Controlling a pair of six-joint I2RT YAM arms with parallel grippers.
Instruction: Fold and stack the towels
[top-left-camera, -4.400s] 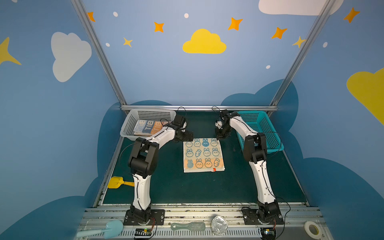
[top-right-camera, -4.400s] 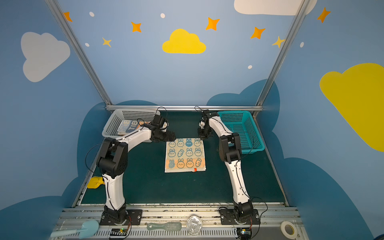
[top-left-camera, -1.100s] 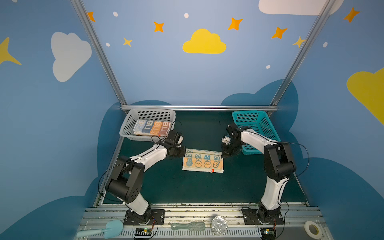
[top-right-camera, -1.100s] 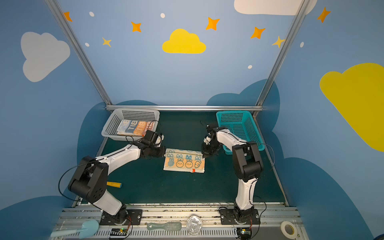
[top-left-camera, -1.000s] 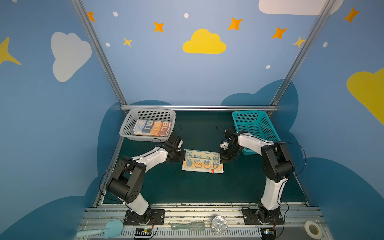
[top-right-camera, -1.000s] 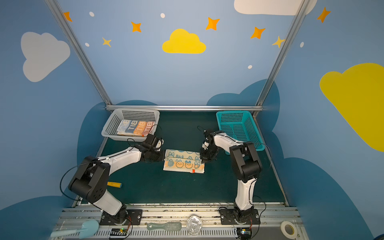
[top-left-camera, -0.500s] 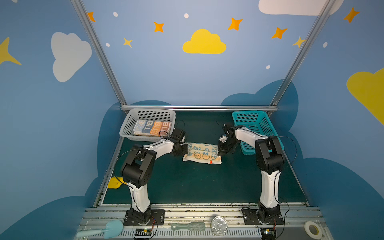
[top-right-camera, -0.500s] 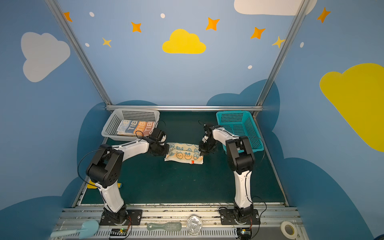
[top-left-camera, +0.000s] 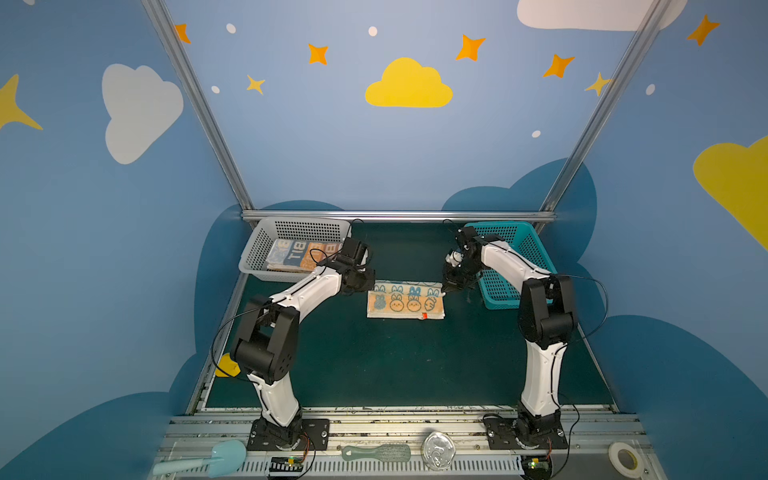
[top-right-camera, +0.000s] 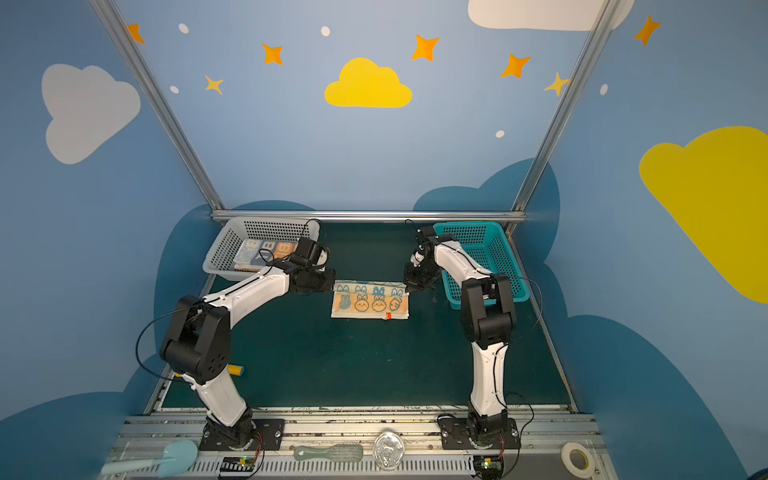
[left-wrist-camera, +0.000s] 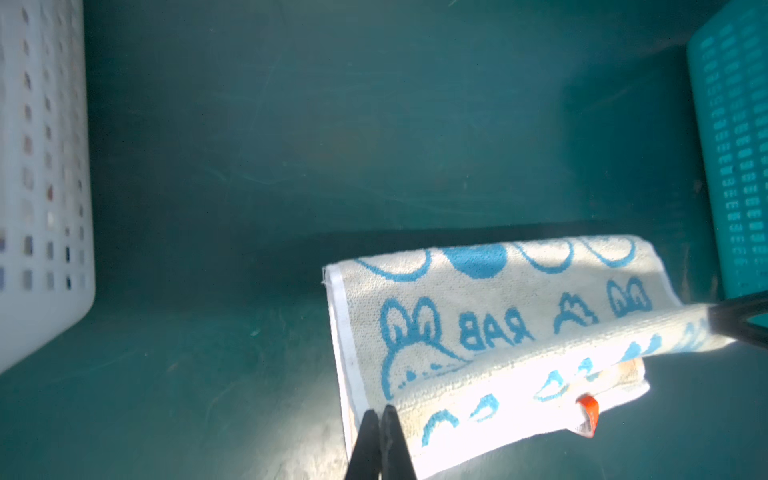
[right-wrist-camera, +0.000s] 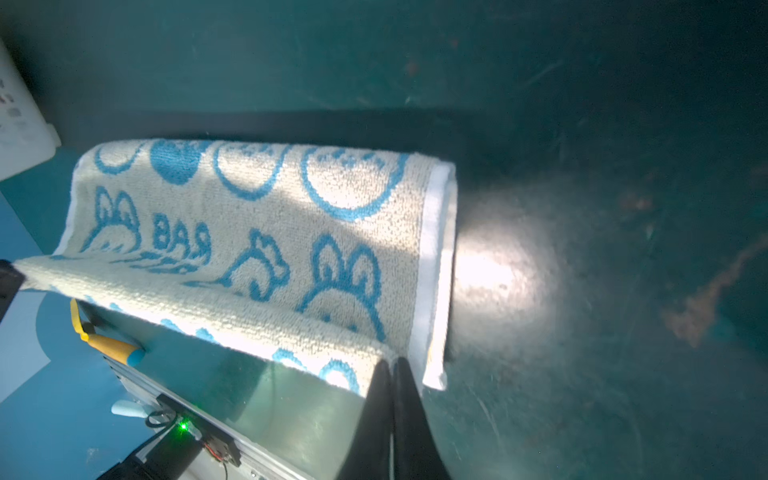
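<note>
Cream terry printed with blue bunny faces, the bunny towel (top-left-camera: 405, 300) lies mid-table on the dark green mat (top-left-camera: 395, 361), between the white basket (top-left-camera: 253, 253) and the teal basket (top-left-camera: 498, 225). The left gripper (left-wrist-camera: 380, 413) is pinched tight on one end of its long edge, and the right gripper (right-wrist-camera: 392, 365) is pinched on the other end. That edge hangs taut between them, raised above the layer resting on the mat. A small red tag (top-left-camera: 424, 316) shows at the near right corner. A folded lettered towel (top-left-camera: 299, 254), orange and blue, sits inside the white basket.
</note>
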